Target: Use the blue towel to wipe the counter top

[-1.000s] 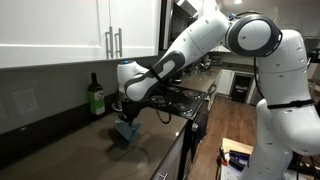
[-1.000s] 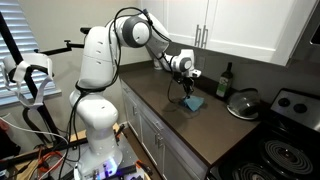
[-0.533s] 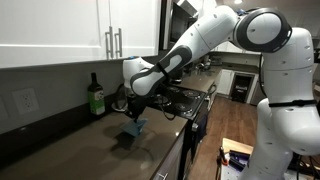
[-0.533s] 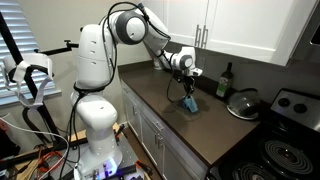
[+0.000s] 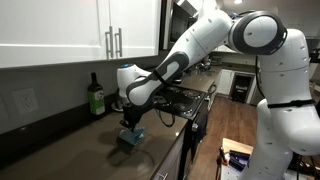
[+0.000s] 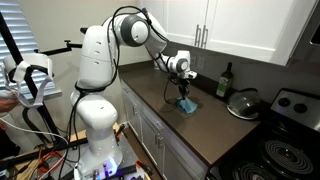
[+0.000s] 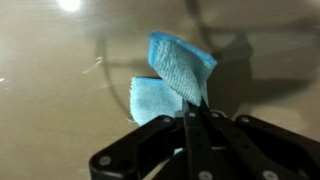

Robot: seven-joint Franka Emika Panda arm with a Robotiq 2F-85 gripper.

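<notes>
In an exterior view the camera looks along the dark glossy counter top (image 5: 90, 152) from near, with the white robot arm (image 5: 205, 40) entering from 3 o'clock. In an exterior view from farther off it faces back, arm (image 6: 95, 60) at 9 o'clock. The wrist view hangs close above, black gripper (image 7: 195, 125) at 6 o'clock — all share the crumpled blue towel (image 5: 131, 138) (image 6: 187, 105) (image 7: 175, 70).

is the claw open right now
No, the wrist view shows the black claw shut, pinching a raised fold of the blue cloth towel.

My tool (image 7: 196, 112) looks matt black plastic. The blue towel (image 7: 172, 72) is soft, finely ribbed cloth. The counter (image 7: 60, 100) is smooth, glossy, mirroring light.
</notes>
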